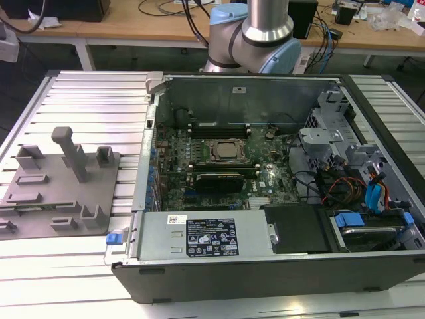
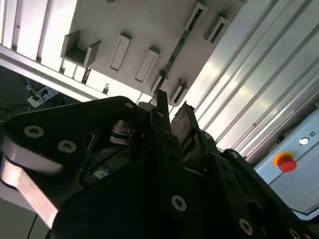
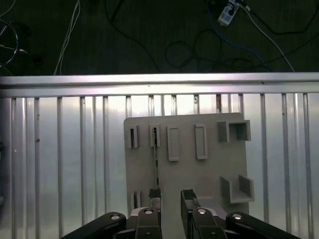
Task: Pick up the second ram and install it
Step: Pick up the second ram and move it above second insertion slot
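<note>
On the ribbed metal surface, whose edge meets a dark floor, a gray holder carries the second ram on edge, the gripper spread empty above the holder.

- Exterior view: bright, even overhead light; the ribbed metal table gleams pale, and the open computer case holds soft shadow.
- Second wrist view: the gripper is dark, backlit against the glaring table.
- First wrist view: dim floor, with glare along the table's edge.

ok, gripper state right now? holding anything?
gripper: open, holding nothing; it hovers over the gray tray, where the ram stick stands on edge.
</note>
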